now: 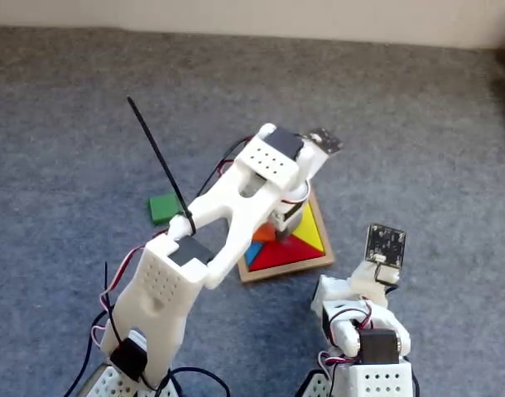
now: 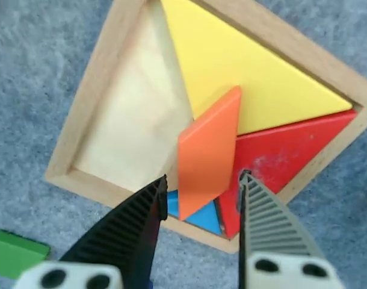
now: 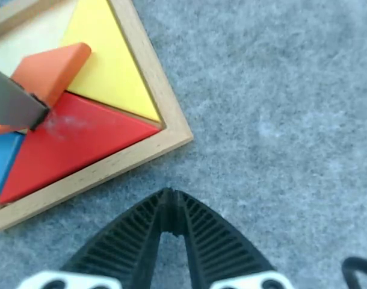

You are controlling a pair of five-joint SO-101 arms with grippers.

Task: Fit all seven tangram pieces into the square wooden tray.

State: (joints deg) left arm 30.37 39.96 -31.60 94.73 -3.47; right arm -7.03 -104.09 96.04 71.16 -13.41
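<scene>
**Left fingers straddle the orange parallelogram; right fingers pressed together over carpet**

The left gripper (image 2: pixel 203 179) hangs over the square wooden tray (image 2: pixel 93 90) with its fingers (image 2: pixel 135 223) spread. The orange parallelogram (image 2: pixel 207 150) lies between the two fingertips and reaches on past them. It rests askew on other pieces rather than flat in a slot, and each tip stands just beside one of its long edges. Whether either tip presses on it cannot be told.

Beyond the fingertips the large yellow triangle (image 2: pixel 255 72) lies flat in the tray. The large red triangle (image 2: pixel 280 150) lies flat next to it, under and just outside the grey finger. A blue piece (image 2: pixel 201 218), mostly covered by the parallelogram, shows between the two fingers nearer their roots. Outside the black finger the tray's bare floor (image 2: pixel 135 120) is unfilled. Further out on that side, off the tray, a green piece (image 2: pixel 15 253) lies on the grey carpet (image 3: pixel 280 108).

The right gripper (image 3: pixel 169 195) has its fingers pressed together with nothing between them. It sits above the carpet, and a corner of the tray lies just ahead of the tips and to one side. In the right wrist view, one left finger meets the parallelogram where the orange overlaps the red.
</scene>
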